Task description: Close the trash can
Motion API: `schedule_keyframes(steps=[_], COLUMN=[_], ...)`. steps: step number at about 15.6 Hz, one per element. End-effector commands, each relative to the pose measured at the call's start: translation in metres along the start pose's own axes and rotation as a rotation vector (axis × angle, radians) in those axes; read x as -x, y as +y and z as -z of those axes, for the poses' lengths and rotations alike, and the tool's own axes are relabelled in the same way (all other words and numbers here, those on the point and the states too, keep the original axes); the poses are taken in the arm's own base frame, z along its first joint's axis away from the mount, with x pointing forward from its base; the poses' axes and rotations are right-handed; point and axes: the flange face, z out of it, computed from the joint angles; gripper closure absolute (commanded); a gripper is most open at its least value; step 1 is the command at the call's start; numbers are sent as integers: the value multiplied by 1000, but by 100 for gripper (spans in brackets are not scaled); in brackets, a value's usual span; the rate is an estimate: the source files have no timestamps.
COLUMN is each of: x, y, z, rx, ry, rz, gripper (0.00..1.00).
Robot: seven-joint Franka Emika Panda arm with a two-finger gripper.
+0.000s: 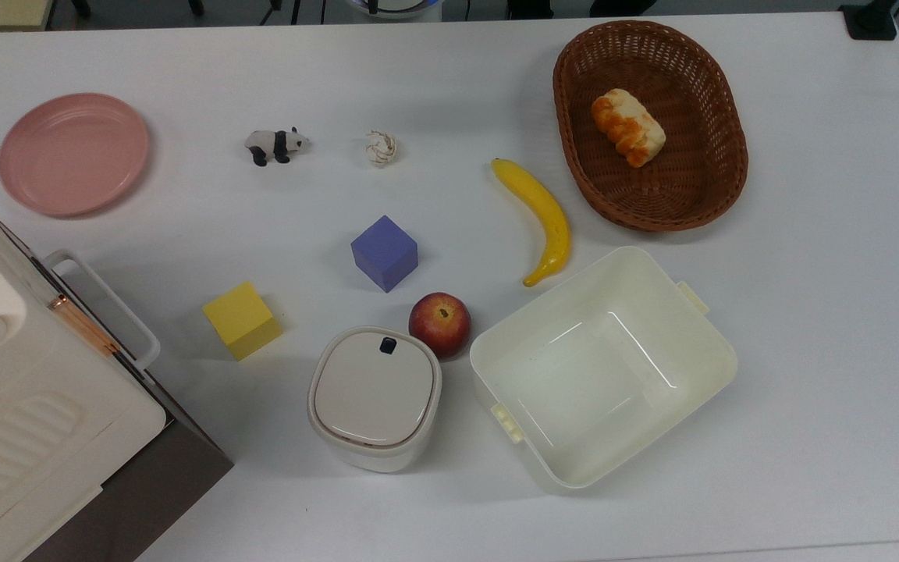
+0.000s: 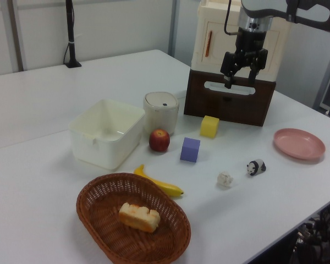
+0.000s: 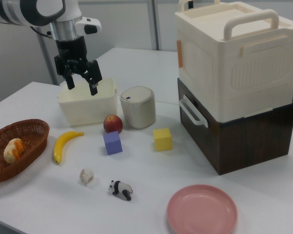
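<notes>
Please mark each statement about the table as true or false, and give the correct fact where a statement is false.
1. The lid of the trash can lies flat on it. True.
2. The gripper holds the apple. False: it hangs open in the air with nothing between its fingers, and the apple sits on the table beside the trash can.
3. A piece of bread lies in the basket. True.
4. The banana lies on the pink plate. False: it lies on the table between the purple cube and the basket.
5. The cream tub has nothing inside. True.
</notes>
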Motion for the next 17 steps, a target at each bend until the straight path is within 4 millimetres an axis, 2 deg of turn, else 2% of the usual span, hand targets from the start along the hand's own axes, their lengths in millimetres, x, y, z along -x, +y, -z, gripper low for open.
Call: schedule_keyframes(steps=[1, 3, 10, 12, 15, 16, 17], x=[-13, -28, -42, -48, -48, -49, -50], y=[-2, -2, -1, -1, -2, -1, -1], z=[-6, -5, -4, -10, -10, -11, -12], rx=[-7, -4, 6, 10, 10, 9, 4], ry=[30, 105, 193, 201, 201, 201, 203], rz=[-24, -41, -45, -45, -43, -45, -46], gripper=[0, 0, 0, 0, 0, 14, 57])
